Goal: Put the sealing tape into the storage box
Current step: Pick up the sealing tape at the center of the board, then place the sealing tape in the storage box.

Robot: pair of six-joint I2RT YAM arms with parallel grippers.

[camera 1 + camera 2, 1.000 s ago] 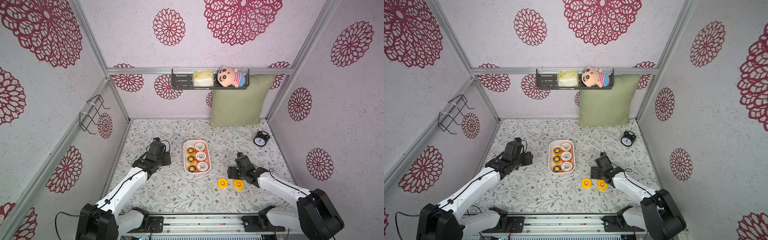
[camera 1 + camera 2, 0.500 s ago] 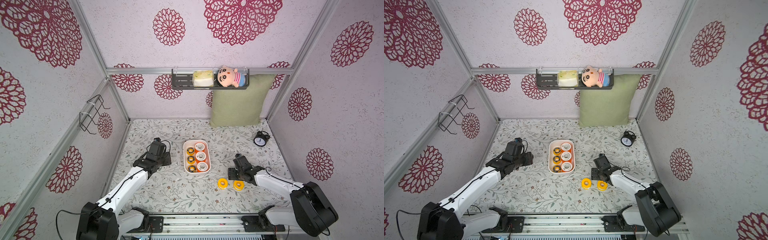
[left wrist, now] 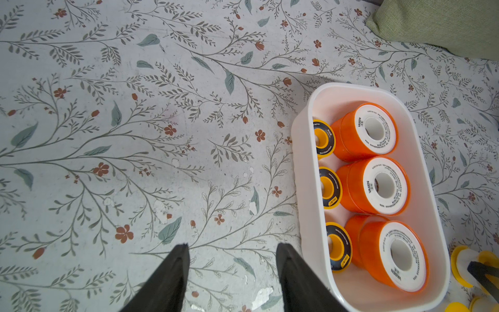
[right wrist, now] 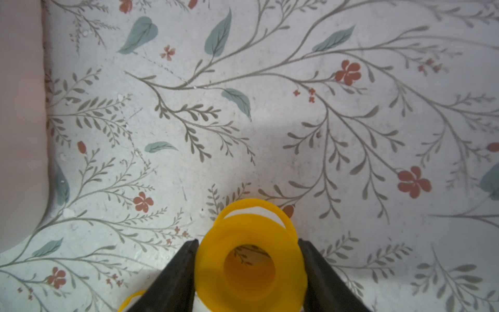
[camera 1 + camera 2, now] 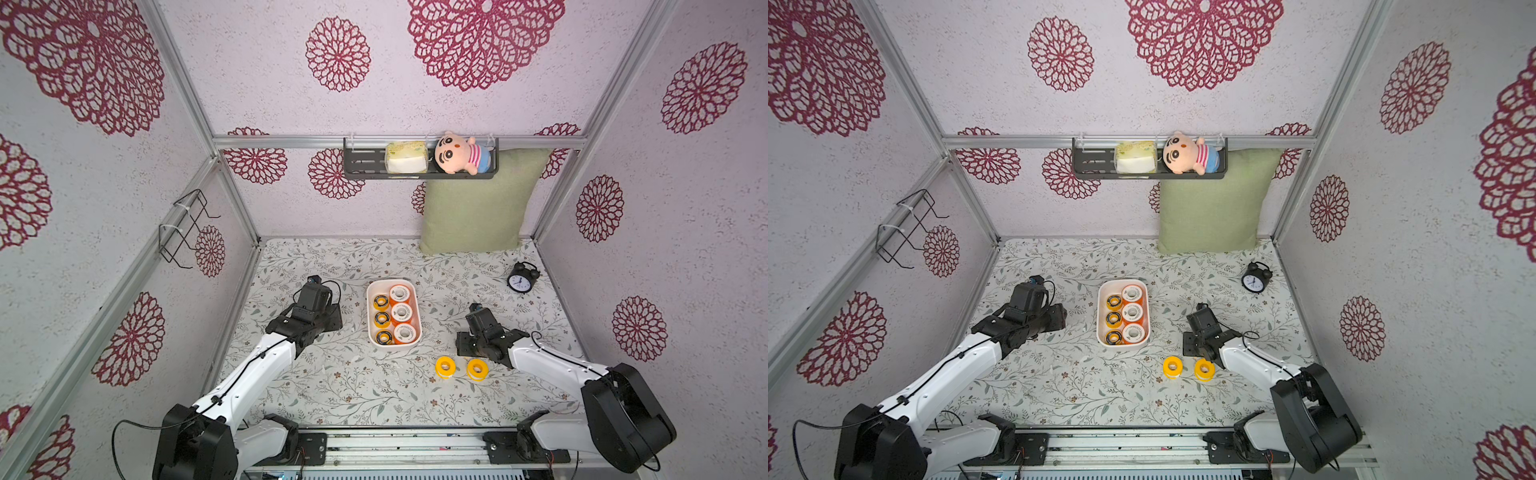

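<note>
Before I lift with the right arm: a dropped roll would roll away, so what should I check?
1. Right end effector astride yellow roll: ok.
2. Grip firm: cannot tell.
3. Left end effector open, beside box, not over it: ok.
4. Table between roll and box bare: ok.
5. Free floor space in box: not ok, covered.
6. Two loose rolls clear of fingers: cannot tell.

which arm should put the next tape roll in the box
Right. The right gripper has its jaws against both sides of a yellow roll. The left gripper stands open and empty, on the far side of the storage box from that roll.
</note>
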